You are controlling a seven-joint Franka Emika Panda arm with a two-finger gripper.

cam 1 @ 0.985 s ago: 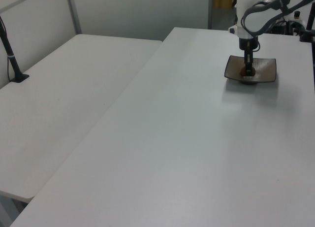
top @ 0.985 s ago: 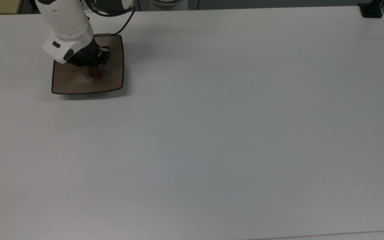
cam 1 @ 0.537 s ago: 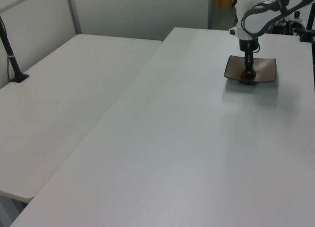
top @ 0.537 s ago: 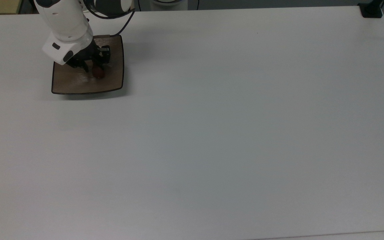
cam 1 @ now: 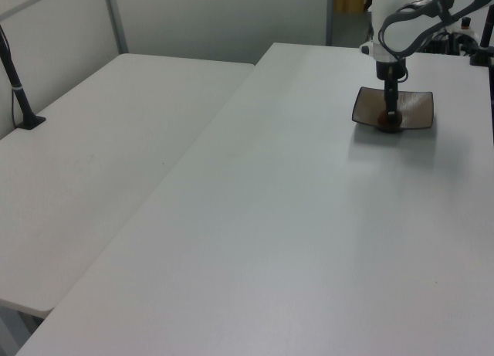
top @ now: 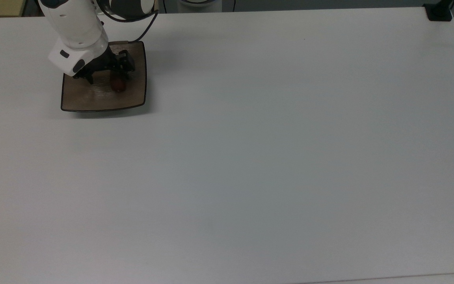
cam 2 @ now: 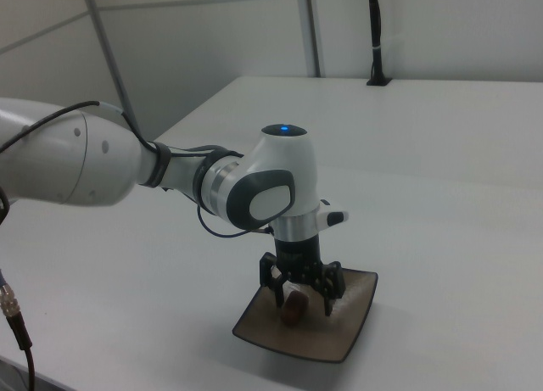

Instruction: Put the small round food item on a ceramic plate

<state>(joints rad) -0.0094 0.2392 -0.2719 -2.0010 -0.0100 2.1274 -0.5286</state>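
Note:
The small round food item (top: 117,84), a dark red-brown glossy lump, lies on the square tan-brown ceramic plate (top: 89,98) at the top view's upper left. My gripper (top: 108,77) hovers just above it, open, with one finger on either side and apart from it. The right view shows the same: the food item (cam 2: 294,309) rests on the plate (cam 2: 348,330) under the spread gripper (cam 2: 303,298). In the left view the plate (cam 1: 417,107) sits far right, with the food item (cam 1: 388,125) near its front edge below the gripper (cam 1: 391,113).
The white table (top: 250,157) stretches wide to the right and front of the plate. A black clamp (top: 439,12) sits at its far right corner. A second white table (cam 1: 93,178) adjoins in the left view, with a black post (cam 1: 19,93) on it.
The gripper opened and let go of the food item, which now lies on the plate. The gripper has since risen slightly above it.

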